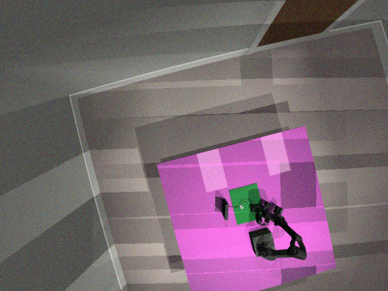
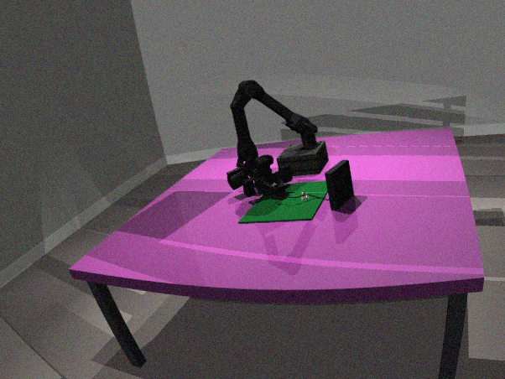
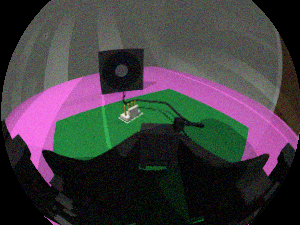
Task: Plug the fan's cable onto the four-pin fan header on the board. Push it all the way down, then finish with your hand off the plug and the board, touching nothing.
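The green board (image 1: 240, 194) (image 2: 289, 214) (image 3: 75, 134) lies flat. The white four-pin header (image 1: 241, 207) (image 2: 306, 196) (image 3: 131, 113) stands on it, its upright pins bare. My gripper (image 1: 252, 206) (image 2: 280, 192) (image 3: 158, 136) is shut on the dark plug (image 3: 159, 140), which shows between the fingertips in the wrist view. It is low over the board, to the right of the header in the top view and apart from it. The thin black cable (image 3: 167, 103) runs from the fan past the header toward the fingers. The plug's underside is hidden.
The black square fan (image 1: 225, 208) (image 2: 340, 186) (image 3: 121, 70) stands upright beside the board, beyond the header from my gripper. The arm's base (image 1: 262, 241) (image 2: 302, 158) stands on the magenta table (image 1: 206, 241) (image 2: 377, 235), near the board. Shadows cross the table.
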`<state>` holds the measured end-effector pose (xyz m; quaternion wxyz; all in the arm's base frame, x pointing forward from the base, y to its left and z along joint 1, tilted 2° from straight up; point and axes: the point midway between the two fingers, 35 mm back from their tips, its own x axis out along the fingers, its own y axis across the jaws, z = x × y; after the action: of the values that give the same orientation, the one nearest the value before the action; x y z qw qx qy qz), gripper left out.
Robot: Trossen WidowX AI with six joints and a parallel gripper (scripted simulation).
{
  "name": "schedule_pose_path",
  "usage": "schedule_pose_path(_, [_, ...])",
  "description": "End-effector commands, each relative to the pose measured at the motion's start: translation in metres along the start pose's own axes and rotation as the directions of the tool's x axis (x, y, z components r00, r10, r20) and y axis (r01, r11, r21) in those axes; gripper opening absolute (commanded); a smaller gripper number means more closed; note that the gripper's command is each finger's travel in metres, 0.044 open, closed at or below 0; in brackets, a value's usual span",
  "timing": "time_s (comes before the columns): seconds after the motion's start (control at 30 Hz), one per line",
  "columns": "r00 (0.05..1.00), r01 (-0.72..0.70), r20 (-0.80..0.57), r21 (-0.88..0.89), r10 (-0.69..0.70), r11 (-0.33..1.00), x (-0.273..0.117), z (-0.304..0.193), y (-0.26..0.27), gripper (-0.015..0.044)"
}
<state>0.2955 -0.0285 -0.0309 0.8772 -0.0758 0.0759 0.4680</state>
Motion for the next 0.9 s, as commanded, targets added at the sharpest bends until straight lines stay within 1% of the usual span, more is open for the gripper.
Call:
schedule_pose_path(0.0, [1.000, 0.000, 0.000, 0.000, 0.000, 1.000, -0.0001, 0.0002, 0.0000, 0.0000])
schedule_pose_path(0.3, [1.000, 0.000, 0.000, 0.000, 0.000, 1.000, -0.0001, 0.0002, 0.0000, 0.0000])
schedule_pose_path(0.57, [1.000, 0.000, 0.000, 0.000, 0.000, 1.000, 0.0000, 0.0000, 0.0000, 0.0205])
schedule_pose_path(0.87, [1.000, 0.000, 0.000, 0.000, 0.000, 1.000, 0.0000, 0.0000, 0.0000, 0.0205])
